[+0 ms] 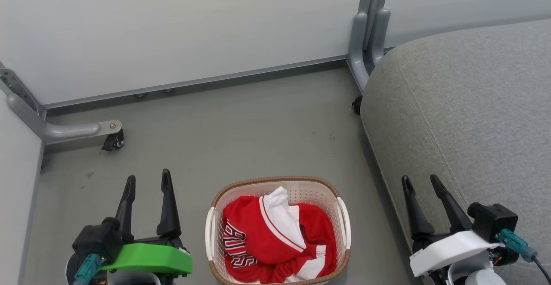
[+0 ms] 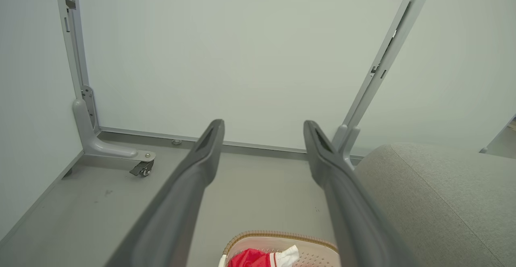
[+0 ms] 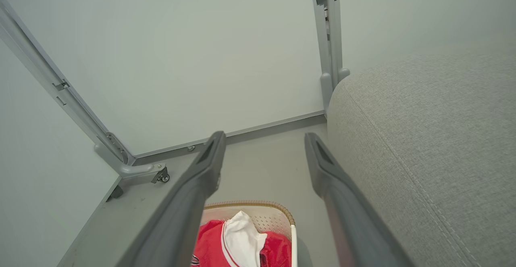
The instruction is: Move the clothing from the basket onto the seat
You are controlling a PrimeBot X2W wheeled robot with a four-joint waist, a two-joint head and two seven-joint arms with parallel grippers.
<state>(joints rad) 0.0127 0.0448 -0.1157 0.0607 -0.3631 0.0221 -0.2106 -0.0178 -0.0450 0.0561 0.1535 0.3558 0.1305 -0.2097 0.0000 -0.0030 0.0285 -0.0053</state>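
Two grippers, both empty, fingers spread wide. The left gripper, long dark fingers on a green mount, hangs over the bare grey floor just left of the small white perforated plastic basket with a brown woven-look rim. The right gripper, same dark fingers on a white mount, overlaps the edge of the large light-grey upholstered fabric seat in the head view. Neither touches anything.

Placement, as I read it: the basket stands on the floor between the two arms, near the seat's rounded side but apart from it. Either arm can dip in, and the carry to the cushion is short. Jaws apart suit a reach not yet begun. The right arm looks handier, being on the seat side.

Clothing: red basketball fabric with white trim, crumpled into one heap filling most of the basket, all inside the rim.
- A white-lined fold stands up at the middle, the highest point, with red-and-white piping along its edge.
- Black-and-white lettering shows on the heap's left flank, partly folded under, not readable as a word.
- A white band sits low at the right.
- Cannot tell how many garments make up the pile.

Soft, loose cloth, so it is likely to trail or catch the rim if pinched by a corner.
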